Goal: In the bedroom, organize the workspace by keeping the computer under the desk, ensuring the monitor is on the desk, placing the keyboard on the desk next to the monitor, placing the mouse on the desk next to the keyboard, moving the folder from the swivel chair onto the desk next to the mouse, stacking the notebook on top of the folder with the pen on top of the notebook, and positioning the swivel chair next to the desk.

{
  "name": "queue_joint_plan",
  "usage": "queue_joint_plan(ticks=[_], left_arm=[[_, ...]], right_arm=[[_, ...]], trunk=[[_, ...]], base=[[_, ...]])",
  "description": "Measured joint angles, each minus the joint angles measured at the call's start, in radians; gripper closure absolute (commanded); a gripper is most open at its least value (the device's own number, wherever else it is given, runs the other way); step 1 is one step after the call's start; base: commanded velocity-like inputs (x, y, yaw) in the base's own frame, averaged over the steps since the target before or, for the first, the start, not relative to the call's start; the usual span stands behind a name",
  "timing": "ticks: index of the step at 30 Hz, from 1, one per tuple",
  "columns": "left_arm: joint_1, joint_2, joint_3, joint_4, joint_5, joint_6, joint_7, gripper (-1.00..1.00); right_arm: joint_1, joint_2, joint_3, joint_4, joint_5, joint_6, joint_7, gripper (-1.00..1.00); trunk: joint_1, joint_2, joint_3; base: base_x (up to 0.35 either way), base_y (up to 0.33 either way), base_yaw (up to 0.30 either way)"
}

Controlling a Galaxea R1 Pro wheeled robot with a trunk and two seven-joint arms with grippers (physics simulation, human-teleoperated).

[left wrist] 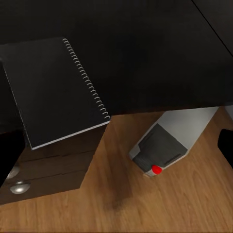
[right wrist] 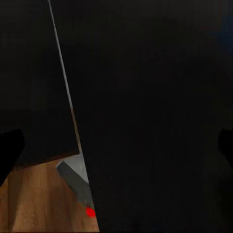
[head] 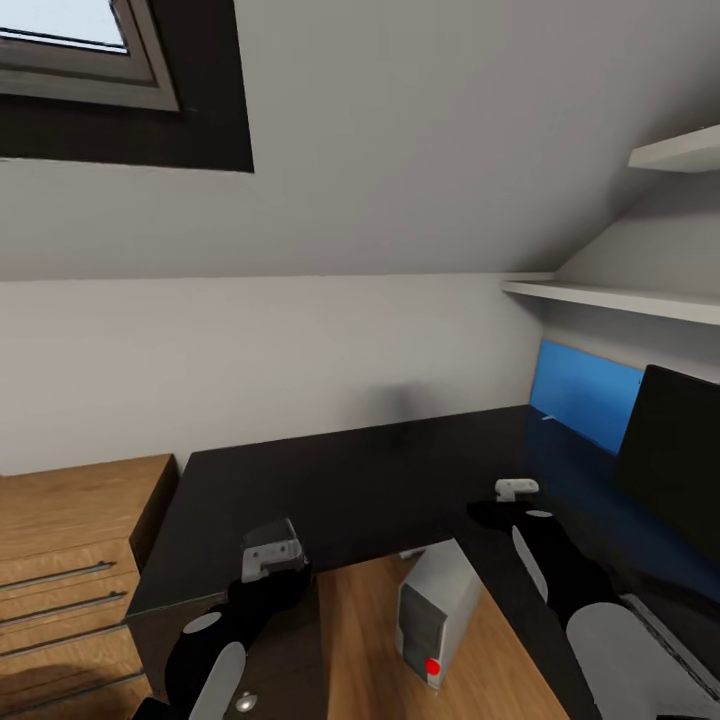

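Left gripper [head: 272,556]: hovered over desk [head: 380,470] corner, jaw state hidden.
Right gripper [head: 517,489]: likewise unclear.
Computer [head: 436,610]: stood under desk, top tucked beneath.
Monitor [head: 672,462]: cut off.
Notebook [left wrist: 56,90]: on desk corner.

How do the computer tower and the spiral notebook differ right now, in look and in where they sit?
The computer is a light grey upright box with a dark front panel and a red button; the notebook is a flat dark sheet with a wire spiral along one edge. The computer stands on the wood floor in the desk's inner corner; the notebook lies on the black desk top, near its edge above the drawers. Both are rectangular.
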State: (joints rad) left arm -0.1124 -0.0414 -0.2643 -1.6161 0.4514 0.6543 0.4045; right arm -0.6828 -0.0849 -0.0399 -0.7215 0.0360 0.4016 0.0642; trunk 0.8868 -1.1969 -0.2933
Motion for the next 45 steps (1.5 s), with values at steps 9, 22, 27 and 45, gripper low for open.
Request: queue_joint_plan(ticks=[9, 22, 27, 45], left_arm=[[0.0, -0.001, -0.002, 0.005, 0.0, 0.0, 0.0, -1.0], [0.0, -0.001, -0.002, 0.006, -0.001, 0.0, 0.0, -1.0], [0.0, -0.001, -0.003, 0.006, -0.002, 0.0, 0.0, -1.0], [0.0, -0.003, -0.003, 0.006, -0.002, -0.001, 0.0, -1.0]], right_arm=[[0.002, 0.044, 0.004, -0.004, 0.004, 0.002, -0.021, -1.0], [0.003, 0.072, 0.007, -0.005, 0.005, 0.002, -0.089, -1.0], [0.003, 0.073, 0.034, -0.005, 0.004, 0.001, -0.092, -1.0], [0.005, 0.099, 0.055, -0.005, 0.008, 0.0, -0.091, -1.0]], trunk=[[0.0, 0.0, 0.0], [0.0, 0.0, 0.0], [0.0, 0.0, 0.0], [0.0, 0.0, -0.001]], base=[[0.0, 0.0, 0.276], [0.0, 0.0, 0.279], [0.0, 0.0, 0.279], [0.0, 0.0, 0.272]])
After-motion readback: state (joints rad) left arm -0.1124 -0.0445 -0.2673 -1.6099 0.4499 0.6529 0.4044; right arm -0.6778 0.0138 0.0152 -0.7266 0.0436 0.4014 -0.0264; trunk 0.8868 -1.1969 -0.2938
